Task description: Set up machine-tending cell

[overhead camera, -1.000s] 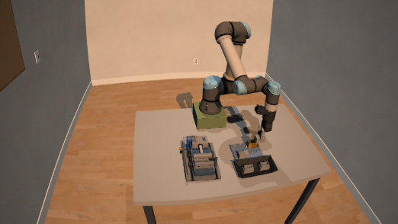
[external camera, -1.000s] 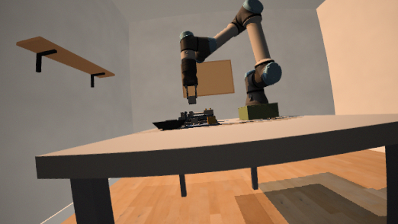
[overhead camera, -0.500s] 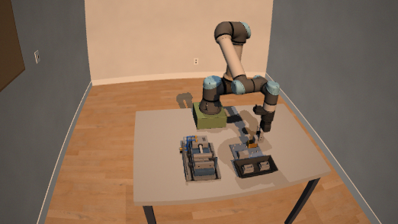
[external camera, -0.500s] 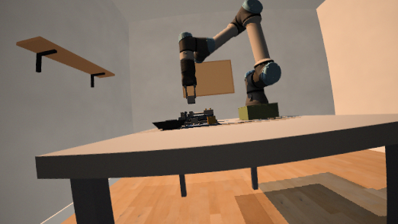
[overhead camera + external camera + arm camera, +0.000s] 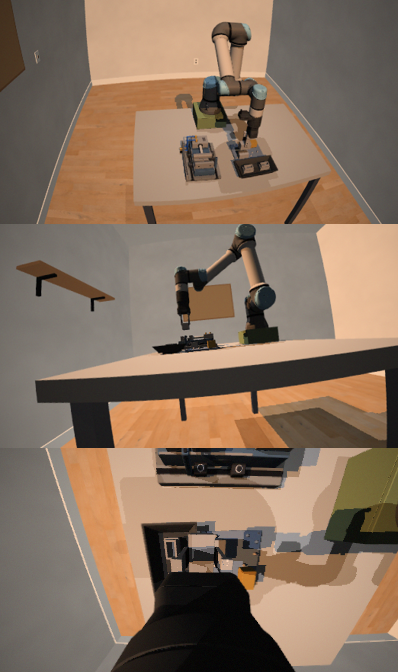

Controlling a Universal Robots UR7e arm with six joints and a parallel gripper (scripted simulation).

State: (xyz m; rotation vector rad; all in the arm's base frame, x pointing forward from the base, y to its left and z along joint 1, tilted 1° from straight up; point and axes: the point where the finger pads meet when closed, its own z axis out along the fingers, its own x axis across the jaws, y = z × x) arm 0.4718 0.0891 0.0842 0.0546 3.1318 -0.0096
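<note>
Looking down from the wrist, the black two-finger gripper (image 5: 201,559) is closed on a pale grey rectangular aluminium blank (image 5: 201,541), its fingers stopped well apart by the block's width. The blank hangs well above the table, high enough, it appears, to pass over the fixtures. Beneath lie the blue-grey pinned infeed plate (image 5: 252,540), where an orange brass blank (image 5: 246,577) rests, and the black outfeed tray (image 5: 255,168) holding two finished parts. Farther off stands the blue-grey machine vise (image 5: 200,157), its opening apparently unloaded, the blank's likely destination.
</note>
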